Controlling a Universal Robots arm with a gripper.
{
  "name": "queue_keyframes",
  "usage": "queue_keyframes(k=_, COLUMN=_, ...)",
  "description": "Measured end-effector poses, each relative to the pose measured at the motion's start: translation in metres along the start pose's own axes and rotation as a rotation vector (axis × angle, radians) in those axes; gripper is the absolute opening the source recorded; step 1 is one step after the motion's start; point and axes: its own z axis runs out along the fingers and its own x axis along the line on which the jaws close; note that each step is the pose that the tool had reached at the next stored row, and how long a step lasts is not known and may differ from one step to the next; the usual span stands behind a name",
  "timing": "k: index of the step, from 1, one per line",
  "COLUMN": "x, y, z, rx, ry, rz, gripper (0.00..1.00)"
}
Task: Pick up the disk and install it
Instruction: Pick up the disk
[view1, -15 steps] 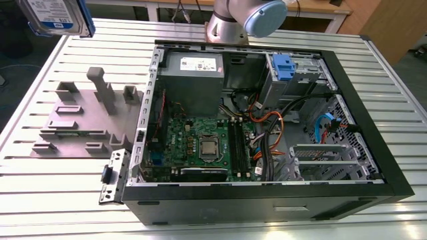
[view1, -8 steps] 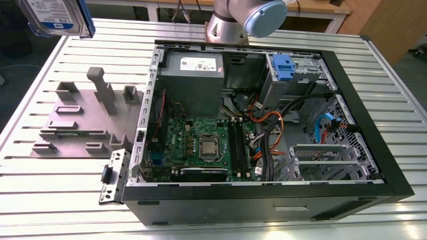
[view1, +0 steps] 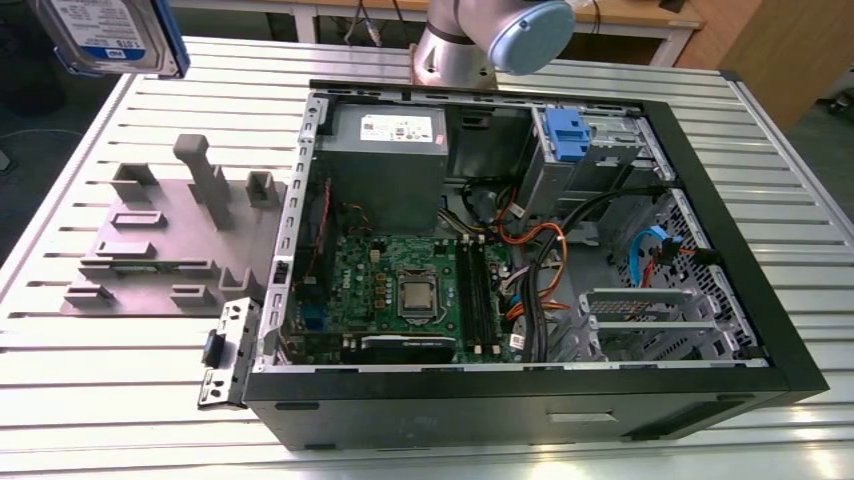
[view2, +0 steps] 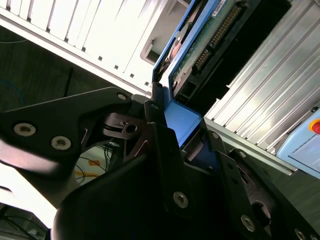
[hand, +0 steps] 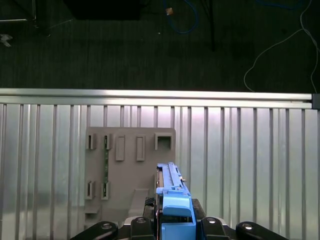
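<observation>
The disk (view1: 107, 35) hangs in the air at the exterior view's far top left, above the table's corner, its white-and-blue label facing the camera. In the second wrist view my gripper (view2: 180, 122) is shut on the disk's blue end tab, and the drive body (view2: 210, 30) with its connector side extends away from the black fingers (view2: 160, 140). The first wrist view shows the disk (hand: 167, 175) edge-on, gripped by its blue tab, over the slatted table beside a grey fixture plate (hand: 130, 165).
An open computer case (view1: 747, 200) lies on the slatted metal table (view1: 107, 400), with motherboard, cables, a grey power-supply box (view1: 387, 160) and a blue caddy (view1: 567, 135) at its far end. The grey fixture plate (view1: 160, 240) sits to the case's left. The arm's base (view1: 487, 40) stands behind the case.
</observation>
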Motion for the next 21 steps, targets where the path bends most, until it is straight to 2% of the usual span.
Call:
queue_keyframes(k=2, x=0.0002, y=-0.0002, z=0.0000, rx=0.0001, ry=0.0005, rz=0.000, gripper=0.36)
queue_keyframes(k=13, x=0.0003, y=-0.0114, z=-0.0002, rx=0.0001, ry=0.0005, rz=0.000, gripper=0.36)
queue_keyframes(k=21, x=0.0003, y=-0.0143, z=-0.0002, rx=0.0001, ry=0.0008, rz=0.000, gripper=0.36)
